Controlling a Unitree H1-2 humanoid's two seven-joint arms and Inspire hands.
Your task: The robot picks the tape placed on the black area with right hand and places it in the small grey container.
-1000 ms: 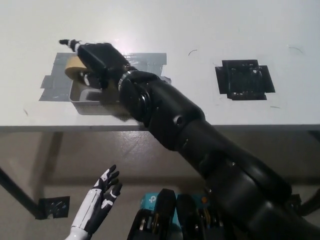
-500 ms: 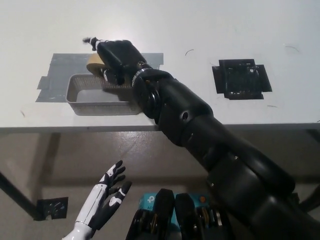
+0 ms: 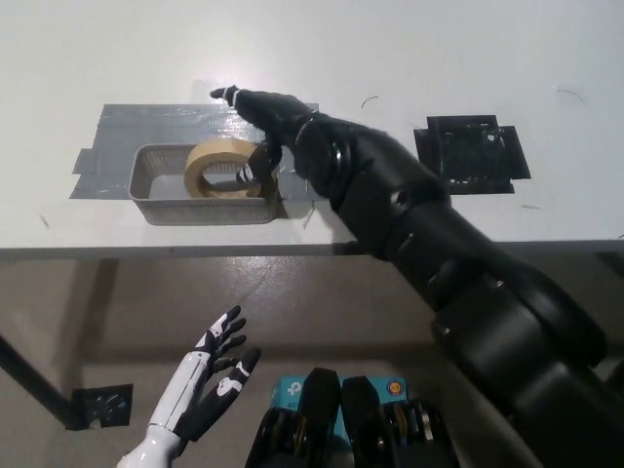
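Observation:
The tan roll of tape (image 3: pixel 220 166) lies tilted inside the small grey mesh container (image 3: pixel 195 211), leaning toward its right end. My black right hand (image 3: pixel 265 122) hovers over the container's right end with its fingers spread. One fingertip (image 3: pixel 223 94) points left and the lower ones sit right beside the roll's right rim; whether they touch it is unclear. The hand looks open. The black taped area (image 3: pixel 474 154) on the white table, right of the arm, has nothing on it. My white left hand (image 3: pixel 200 385) rests open below the table's front edge at lower left.
The container stands on a patch of grey tape (image 3: pixel 117 146) stuck to the white table (image 3: pixel 409 49). The table's front edge (image 3: pixel 146 251) runs across the picture just in front of the container. My right forearm crosses the table between container and black area.
The right hand has let go of the roll, which now lies in the container. The hand's fingers have spread and it has moved right. The left hand has barely shifted.

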